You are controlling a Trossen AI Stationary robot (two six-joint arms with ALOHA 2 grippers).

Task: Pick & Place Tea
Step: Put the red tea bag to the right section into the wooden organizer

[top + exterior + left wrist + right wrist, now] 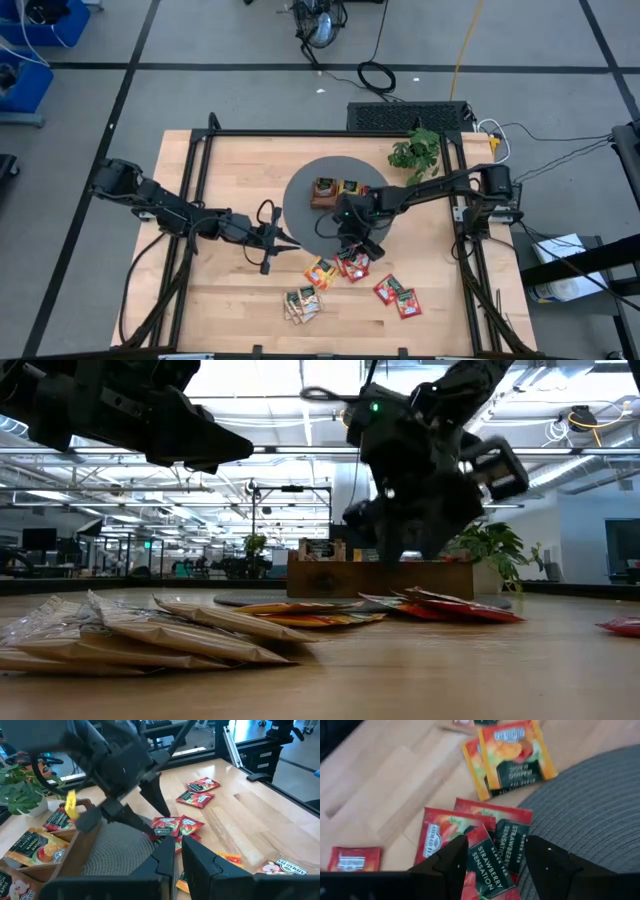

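Observation:
A small overlapping pile of red tea sachets (352,263) (480,855) lies on the wood at the near edge of a grey round mat (300,210). My right gripper (352,248) (495,862) is open, slanting down over this pile, one finger on each side of the top sachet. Orange sachets (320,272) lie just left of the pile. Green-and-tan ones (302,303) lie nearer the front, and two more red ones (398,295) to the right. My left gripper (290,242) (178,851) is shut, holds nothing, and hovers left of the pile, pointing at it. My right gripper's fingertips (162,821) come down slanting from the far right to the top red sachet (175,826), which lies flat on the pile. Whether the tips touch it I cannot tell.
The brown wooden tray (335,204) stands on the mat behind the pile and holds a few sachets (37,847). A green plant (418,150) stands at the back right. Black frame rails run along the table's left, right and far sides. Bare wood lies near the front edge.

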